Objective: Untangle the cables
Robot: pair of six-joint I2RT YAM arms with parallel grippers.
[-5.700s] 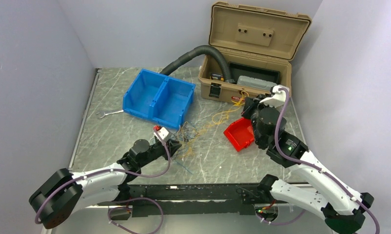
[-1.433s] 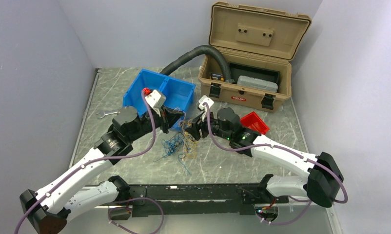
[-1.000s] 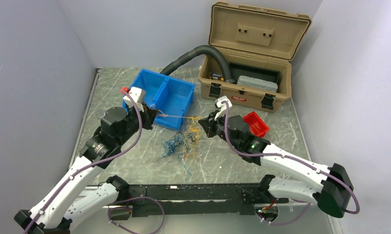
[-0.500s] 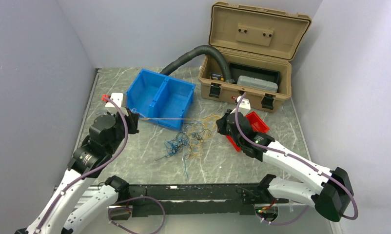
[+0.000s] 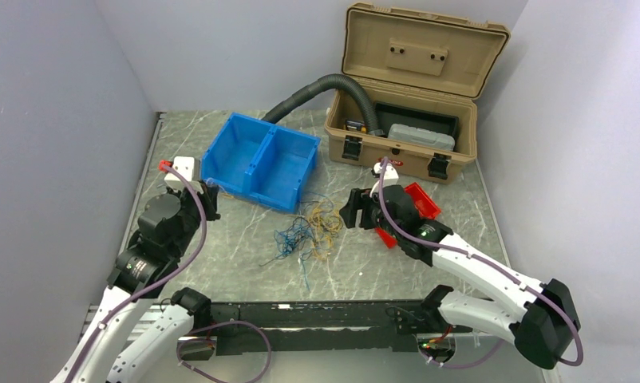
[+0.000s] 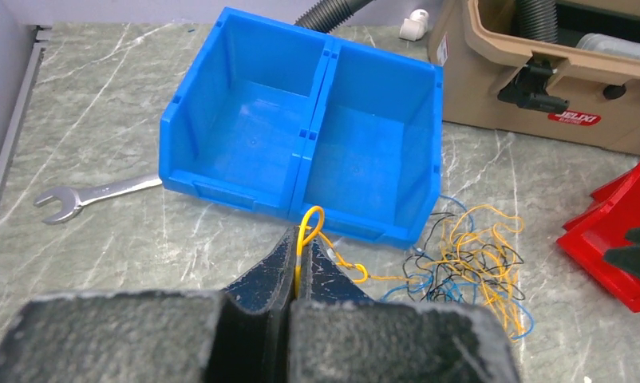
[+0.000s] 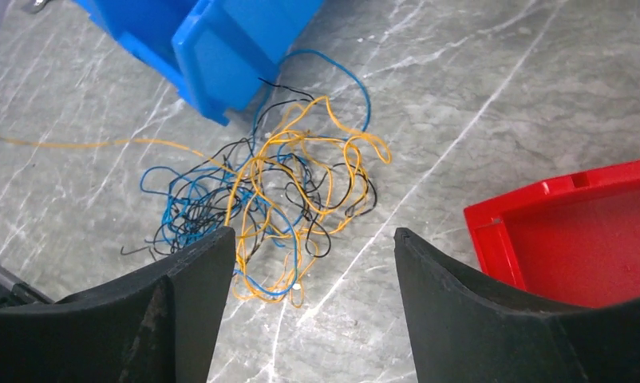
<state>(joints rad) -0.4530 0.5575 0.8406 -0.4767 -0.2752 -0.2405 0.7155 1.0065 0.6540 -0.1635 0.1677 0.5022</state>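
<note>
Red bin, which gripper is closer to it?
Right. The right gripper is just beside the red bin; the left gripper is across the table, at the blue bin.

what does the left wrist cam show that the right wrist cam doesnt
Only the left wrist view: the wrench lying left of the bin, the tan toolbox, the black hose, and the left gripper shut on a loop of yellow cable.


Both: the blue bin, the cable tangle lying just in front of it, the red bin, and the right gripper, its jaws wide open.
</note>
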